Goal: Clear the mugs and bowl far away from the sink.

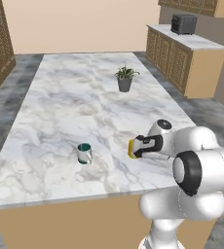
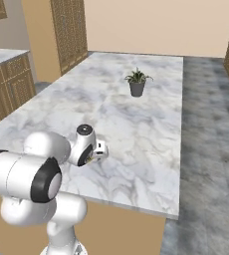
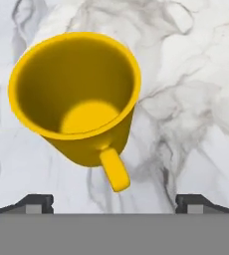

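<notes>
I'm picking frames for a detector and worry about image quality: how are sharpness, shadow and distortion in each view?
Hand view: yellow mug sharp, inner wall shaded, only a faint shadow on the marble counter; its mouth looks stretched by the close camera. Left base view: teal mug small and soft, weak shadow; claw open beside the yellow mug. Right base view: plant slightly blurred; flat, even light, no glare.

Kitchen. Long white-grey marble island counter (image 1: 75, 112), tan lattice-front wooden cabinets (image 1: 175, 58), dark boxy toaster oven (image 1: 183, 24), small potted green plant (image 1: 125, 79), grey stone-look floor (image 2: 206, 124).
</notes>
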You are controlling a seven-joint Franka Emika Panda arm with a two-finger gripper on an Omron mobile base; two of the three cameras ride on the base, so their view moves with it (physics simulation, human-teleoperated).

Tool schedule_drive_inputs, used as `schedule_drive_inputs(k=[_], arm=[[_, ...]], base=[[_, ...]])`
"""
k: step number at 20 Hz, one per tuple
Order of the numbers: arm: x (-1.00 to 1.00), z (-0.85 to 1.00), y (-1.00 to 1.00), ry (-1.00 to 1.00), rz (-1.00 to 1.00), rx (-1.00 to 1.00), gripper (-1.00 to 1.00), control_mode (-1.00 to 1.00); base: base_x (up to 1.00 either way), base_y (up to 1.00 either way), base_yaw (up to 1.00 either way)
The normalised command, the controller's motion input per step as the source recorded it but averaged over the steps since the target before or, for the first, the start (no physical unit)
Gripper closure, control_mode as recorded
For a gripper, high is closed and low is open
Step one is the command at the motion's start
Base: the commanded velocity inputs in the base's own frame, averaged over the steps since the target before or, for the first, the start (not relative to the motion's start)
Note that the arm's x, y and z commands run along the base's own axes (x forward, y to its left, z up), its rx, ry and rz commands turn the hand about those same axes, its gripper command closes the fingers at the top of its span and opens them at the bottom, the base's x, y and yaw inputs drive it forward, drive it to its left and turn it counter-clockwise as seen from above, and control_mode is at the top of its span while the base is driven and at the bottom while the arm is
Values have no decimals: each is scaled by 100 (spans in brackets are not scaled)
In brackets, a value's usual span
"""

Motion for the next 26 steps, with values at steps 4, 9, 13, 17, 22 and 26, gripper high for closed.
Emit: schedule_drive_inputs(k=[4,9,13,17,22,26], arm=[[-30,76,1,-10,0,0,-100,-100],[-40,99,6,0,0,-2,-100,-100],[-59,100,9,4,0,-3,-100,-100],[-88,73,0,-5,-4,-6,-100,-100],[-97,47,0,-20,-8,0,-100,-100],[-81,57,10,-9,-8,0,-100,-100]], base=[[0,0,0],[0,0,0],[0,0,0],[0,0,0],[0,0,0],[0,0,0]])
